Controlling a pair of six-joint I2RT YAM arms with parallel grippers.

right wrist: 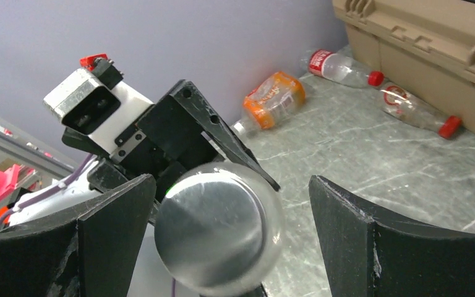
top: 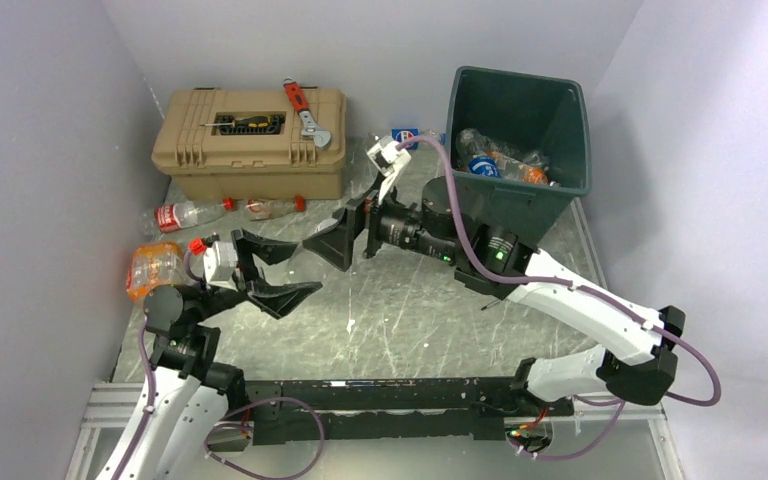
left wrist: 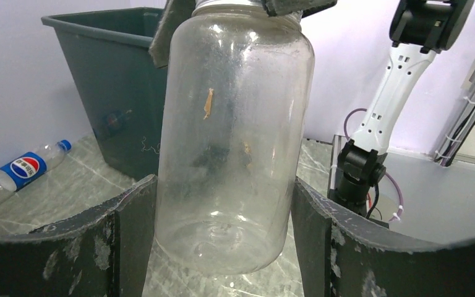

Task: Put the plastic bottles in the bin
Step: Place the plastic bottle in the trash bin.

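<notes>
Bin [top: 516, 205]: dark green, unmarked, far right on desk [top: 410, 320]; crushed bottles inside [top: 500, 160], labels unreadable.
Tan toolbox [top: 250, 175] well left of bin; red wrench [top: 305, 110] on lid.
Clear wide bottle [left wrist: 235, 154], unlabelled, in air left of bin. Left fingers [left wrist: 130, 235] clamp its body. Right fingers [right wrist: 111, 229] spread wide around far end, gripping nothing.
Pepsi-logo bottle [left wrist: 28, 167] lies beside bin's far-left corner.
Red-label bottle [top: 185, 213] and orange-label bottle [top: 155, 268] far left of bin, print illegible.
Arms meet fingertip to fingertip; right arm crosses in front of bin.
</notes>
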